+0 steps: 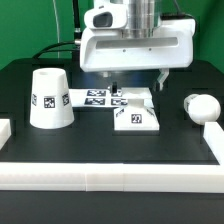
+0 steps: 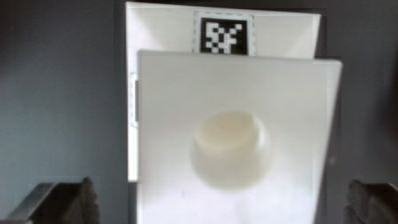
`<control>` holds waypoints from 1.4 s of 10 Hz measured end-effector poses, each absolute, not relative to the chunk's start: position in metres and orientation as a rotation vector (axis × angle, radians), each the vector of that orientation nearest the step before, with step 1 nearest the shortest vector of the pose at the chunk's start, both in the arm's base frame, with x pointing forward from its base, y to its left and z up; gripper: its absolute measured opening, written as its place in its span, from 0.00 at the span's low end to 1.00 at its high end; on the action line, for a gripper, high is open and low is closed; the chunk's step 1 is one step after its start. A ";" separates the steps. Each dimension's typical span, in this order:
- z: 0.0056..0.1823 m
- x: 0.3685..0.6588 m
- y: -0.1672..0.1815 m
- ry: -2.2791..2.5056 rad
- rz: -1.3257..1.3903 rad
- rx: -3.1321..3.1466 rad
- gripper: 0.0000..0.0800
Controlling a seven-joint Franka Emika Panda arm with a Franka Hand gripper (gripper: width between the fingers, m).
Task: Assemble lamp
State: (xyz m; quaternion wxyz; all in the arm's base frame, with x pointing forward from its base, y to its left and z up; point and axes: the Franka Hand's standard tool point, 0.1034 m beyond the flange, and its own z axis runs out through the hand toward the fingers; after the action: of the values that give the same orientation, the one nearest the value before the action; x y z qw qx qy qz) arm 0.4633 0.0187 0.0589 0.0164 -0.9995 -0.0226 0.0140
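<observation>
Front rail (image 1: 110, 180): long, white, runs across the near edge of the black table (image 1: 100, 142). A second white rail (image 1: 214, 132) sits on the exterior view's right.

Lamp parts, all separate, none joined:
- base (image 1: 136, 113): white flared foot with a square top block, standing upright mid-table, one tag on its near sloping side. Its far edge is just beside the marker board (image 1: 94, 97); contact cannot be told
- shade (image 1: 50, 98): tapered cup standing on its wide end, narrow end up, tag on its side, on the exterior view's left, just beside the marker board
- bulb (image 1: 203, 105): round head, lying on the table on the exterior view's right, well apart from the base, near the right-hand rail

Gripper (image 1: 136, 85): hangs directly over the base, pointing down, released and holding nothing. Wrist view: both dark fingertips (image 2: 61, 200) are spread wide, one on each side of the base (image 2: 231, 110), with a gap showing at either edge. The round socket recess (image 2: 231, 145) in the base lies between them, with the tag (image 2: 222, 37) lower down on the base's near side
</observation>
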 end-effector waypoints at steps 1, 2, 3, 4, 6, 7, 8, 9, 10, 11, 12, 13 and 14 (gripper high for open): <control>0.054 0.462 0.019 -0.068 0.045 -3.107 0.88; 0.050 0.461 0.019 -0.067 0.049 -3.106 0.88; 0.047 0.459 0.020 -0.067 0.059 -3.106 0.88; 0.049 0.460 0.021 -0.065 0.054 -3.106 0.88; 0.051 0.461 0.021 -0.068 0.048 -3.106 0.67; 0.051 0.461 0.021 -0.069 0.048 -3.106 0.67; 0.051 0.461 0.021 -0.069 0.048 -3.106 0.67; 0.051 0.461 0.021 -0.069 0.048 -3.106 0.67; 0.051 0.461 0.021 -0.070 0.048 -3.106 0.67; 0.051 0.461 0.021 -0.070 0.048 -3.106 0.67; 0.051 0.461 0.021 -0.070 0.048 -3.106 0.67; 0.052 0.463 0.022 -0.071 0.055 -3.105 0.67; 0.056 0.475 0.025 -0.079 0.064 -3.102 0.67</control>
State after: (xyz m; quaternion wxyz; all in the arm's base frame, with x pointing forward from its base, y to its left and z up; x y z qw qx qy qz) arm 0.4752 0.0252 0.0558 0.0191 -0.9993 -0.0254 0.0207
